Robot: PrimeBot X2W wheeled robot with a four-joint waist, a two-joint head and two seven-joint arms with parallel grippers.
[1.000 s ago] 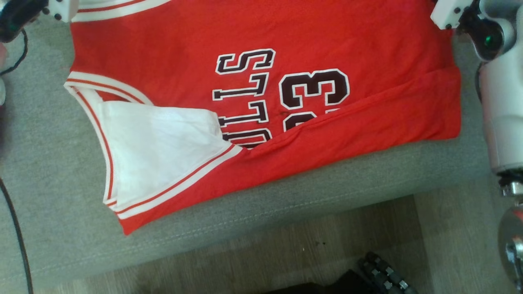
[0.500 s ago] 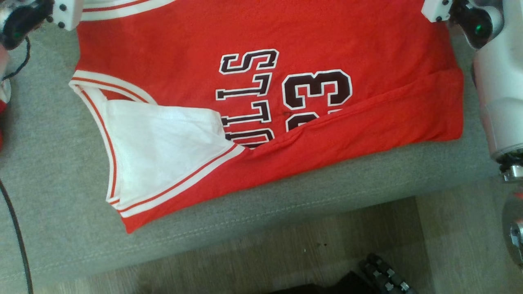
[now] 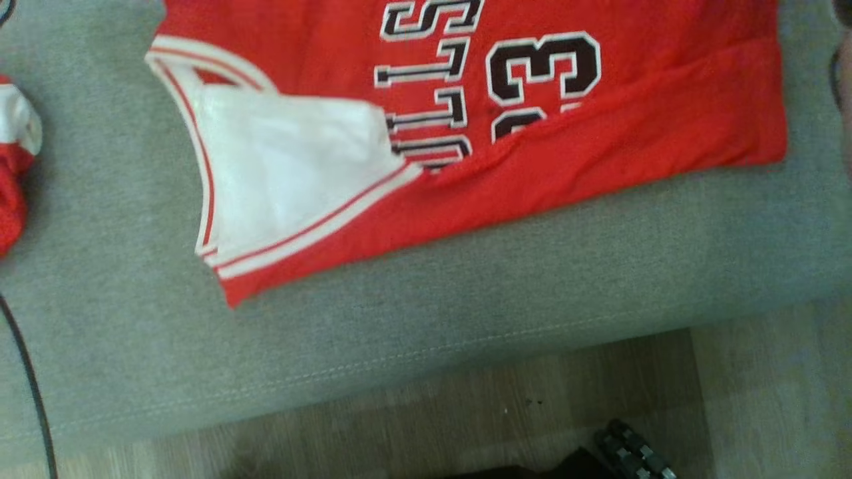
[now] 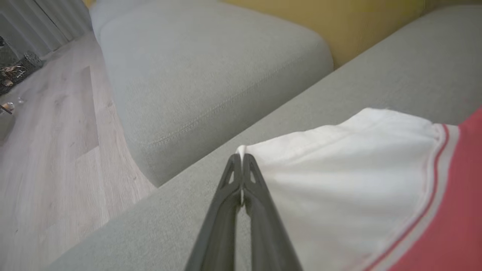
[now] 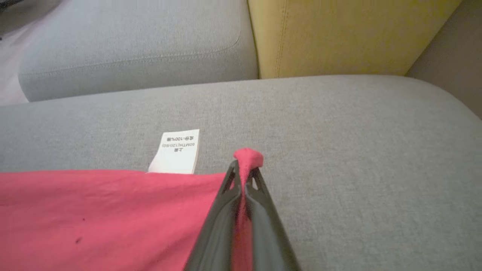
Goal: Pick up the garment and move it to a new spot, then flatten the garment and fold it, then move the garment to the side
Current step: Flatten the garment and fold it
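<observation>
The red jersey (image 3: 599,146) lies spread on the grey sofa (image 3: 466,266), its near edge folded over. The left tool (image 4: 241,160) is pinched tight on a white corner of it. The right tool (image 5: 244,167) is clamped on a red corner, just right of the white label (image 5: 176,150).

- Grey fabric sofa seat (image 3: 506,279) up front, with a pale stitched seam running along its front edge.
- A second grey cushion (image 4: 211,67) sits just beside it, with a narrow gap between.
- A mustard-yellow upholstered panel (image 5: 339,34) rises behind both.
- Pale wood-plank floor (image 3: 413,426) lies below the sofa's front.
- A black cable (image 3: 30,392) snakes down the left side.
- Grey curtain folds (image 4: 49,19) hang in the far corner.
</observation>
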